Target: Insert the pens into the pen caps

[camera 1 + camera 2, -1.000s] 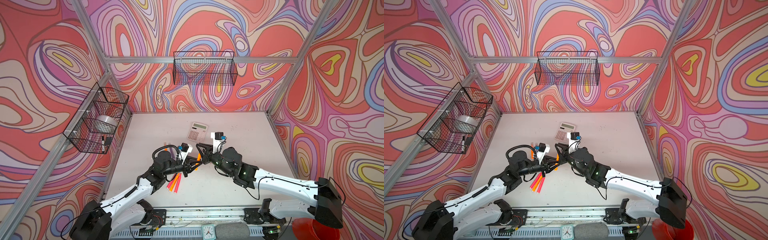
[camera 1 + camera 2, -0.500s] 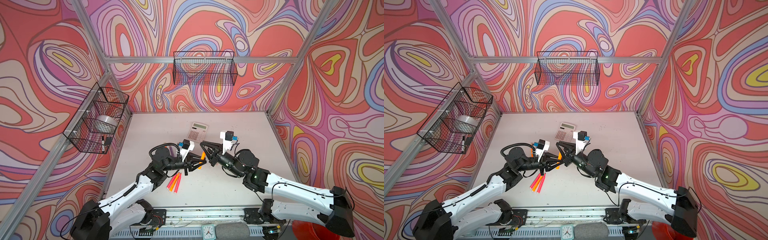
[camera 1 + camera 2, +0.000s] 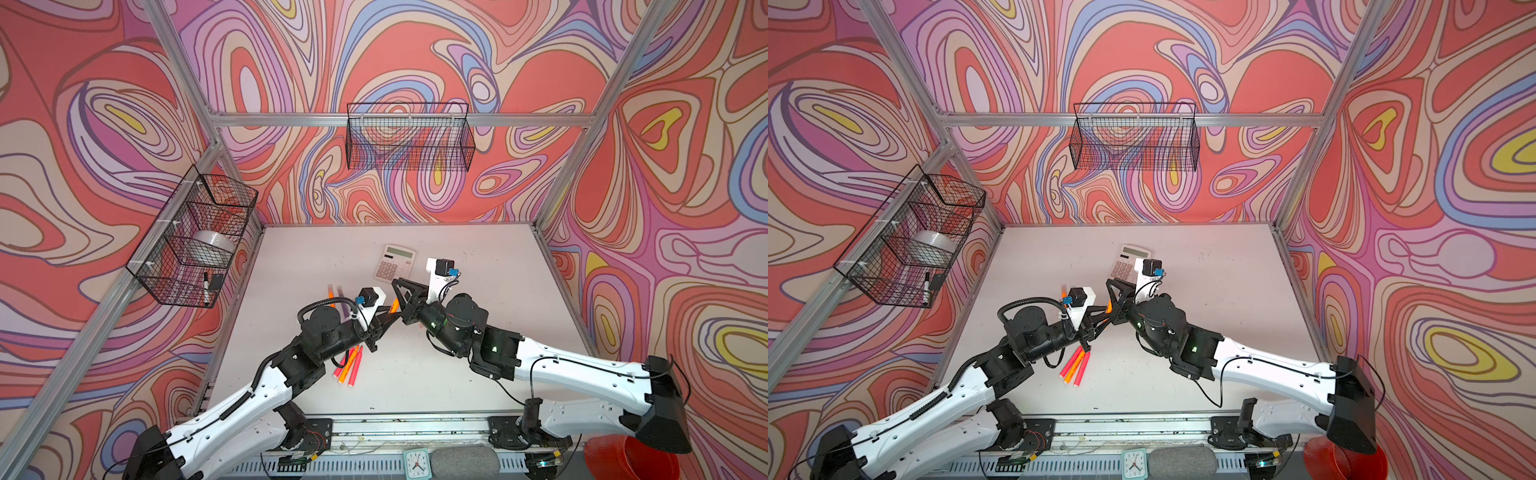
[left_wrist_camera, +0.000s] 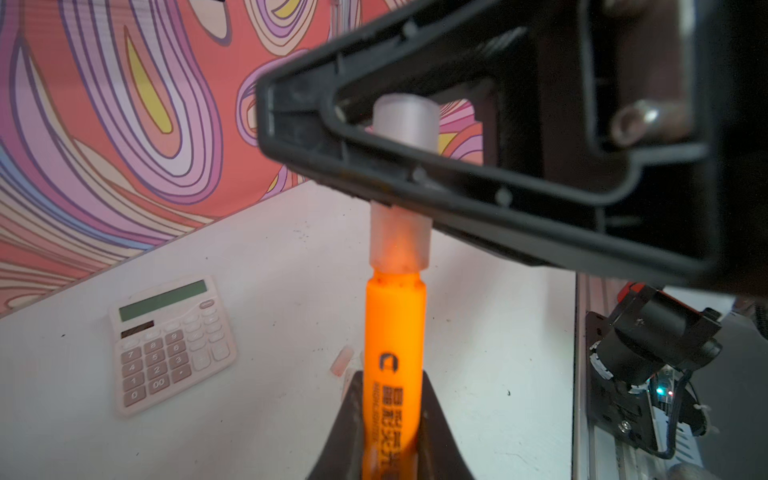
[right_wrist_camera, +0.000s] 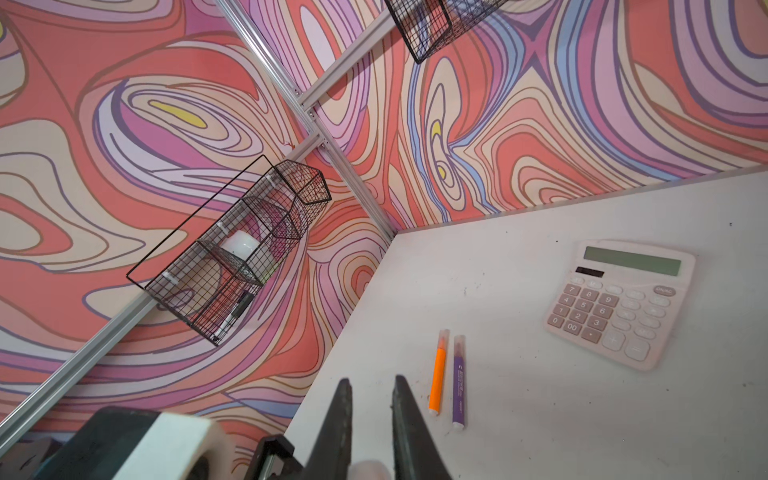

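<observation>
**Third cap meets its pen in mid-air**

From my console I count two done. A capped orange pen (image 5: 437, 374) and a purple pen (image 5: 458, 378) lie side by side, caps on, between the left edge of the desk (image 3: 478, 374) and the calculator (image 3: 395, 262). Nearer the front edge, left of centre, three pens (image 3: 349, 365) lie bunched under the left arm. Their tip ends are hidden, so I can't tell whether they are capped. A loose cap (image 4: 341, 360) lies on the desk near the middle.

The held pen (image 4: 395, 332), orange, is up off the desk over its middle, with its tip inside a translucent cap (image 4: 401, 241). The cap's rim looks to meet the barrel's shoulder, so I judge this one seated or nearly so.

The left arm reaches in low from the front-left corner. Its left tool (image 4: 390, 378) is clamped tight on the held pen's barrel, aiming it upward. The right arm comes from the front-right corner, and the right tool (image 5: 372, 382) is pinched onto the cap, nose to nose with the left.
</observation>
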Controlling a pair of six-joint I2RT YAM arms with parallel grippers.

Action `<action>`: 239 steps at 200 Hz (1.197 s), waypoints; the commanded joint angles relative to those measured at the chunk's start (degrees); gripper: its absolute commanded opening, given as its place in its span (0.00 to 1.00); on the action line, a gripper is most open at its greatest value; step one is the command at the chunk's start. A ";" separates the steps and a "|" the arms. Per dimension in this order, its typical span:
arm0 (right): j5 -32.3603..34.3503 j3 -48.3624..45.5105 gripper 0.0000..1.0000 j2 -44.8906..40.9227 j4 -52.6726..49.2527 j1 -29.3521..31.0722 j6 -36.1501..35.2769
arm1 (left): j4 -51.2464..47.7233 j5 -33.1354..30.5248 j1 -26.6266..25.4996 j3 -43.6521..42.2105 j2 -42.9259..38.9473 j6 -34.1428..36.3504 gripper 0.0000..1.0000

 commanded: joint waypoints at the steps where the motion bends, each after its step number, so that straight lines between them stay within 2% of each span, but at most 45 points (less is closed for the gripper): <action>1: -13.84 -5.57 0.00 2.25 -3.36 5.36 -2.36 | 11.29 -8.02 2.18 6.61 -1.48 -4.68 0.00; 21: -17.82 -9.58 0.00 0.41 2.52 5.35 -6.61 | 9.24 -0.38 3.56 9.08 -0.15 -7.24 0.00; 57: -25.21 -15.61 0.00 -4.31 8.72 5.36 -13.89 | 14.69 13.93 6.66 8.91 0.90 -13.15 0.00; 80: -30.62 -16.92 0.00 -6.09 9.92 5.12 -16.20 | 15.52 19.34 7.14 9.12 0.86 -14.08 0.00; 99: -34.95 -17.06 0.00 -7.19 10.08 5.04 -17.81 | 13.95 19.29 7.13 8.65 -0.53 -13.11 0.00; 144: -36.02 -16.03 0.03 -3.66 10.68 5.09 -17.29 | 9.67 15.89 7.11 7.62 -4.59 -9.56 0.00; 185: -28.82 -14.49 0.23 -5.72 8.30 5.08 -17.29 | 8.59 13.03 7.15 5.46 -5.72 -7.21 0.00; 206: -24.43 -12.98 0.40 -7.26 5.82 4.73 -17.43 | 7.63 12.80 7.16 4.25 -5.99 -5.86 0.00; 226: -22.45 -11.95 0.63 -8.62 4.55 4.38 -17.55 | 6.73 11.25 7.17 2.95 -6.25 -4.69 0.00; 239: -22.01 -11.77 0.71 -9.67 4.45 4.31 -17.88 | 6.02 9.94 7.14 2.11 -6.51 -4.22 0.00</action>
